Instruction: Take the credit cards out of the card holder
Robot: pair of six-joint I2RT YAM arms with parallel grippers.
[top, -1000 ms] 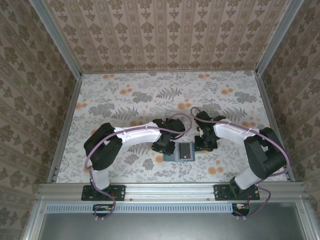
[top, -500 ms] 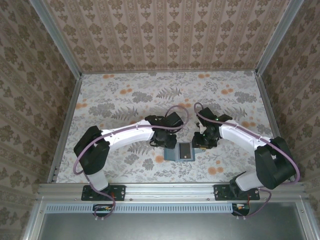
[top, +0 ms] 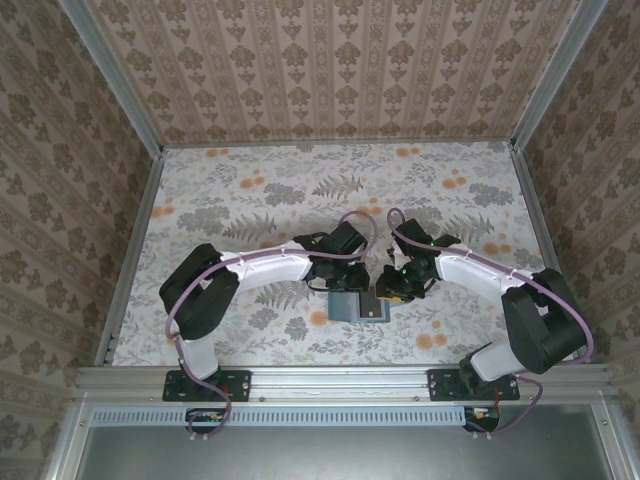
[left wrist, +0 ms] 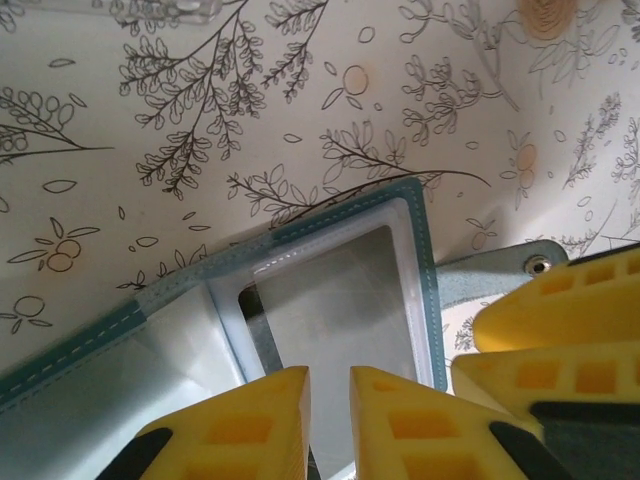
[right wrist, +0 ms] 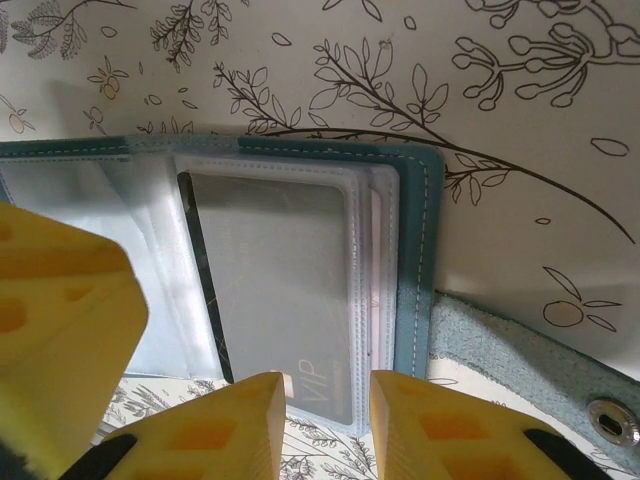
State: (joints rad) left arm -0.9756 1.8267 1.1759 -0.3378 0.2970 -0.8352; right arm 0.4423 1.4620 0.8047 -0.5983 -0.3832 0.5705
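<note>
Teal-blue folding leather card holder (top: 356, 309) lies open on floral-print table (top: 250, 200), centre-near, btwn arms. Dark thin rect. credit card (right wrist: 270, 290) sits in its clear sleeve (right wrist: 358, 300). Jaws of left gripper (left wrist: 329, 420) nearly together over sleeve; can't tell if pinching. Jaws of right gripper (right wrist: 328, 425) partly apart, straddling sleeve's edge.

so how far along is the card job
Done: the card holder lies open. In hand: the left gripper and right gripper hover at its clear sleeves. Left to do: the VIP card is still in its sleeve.
</note>
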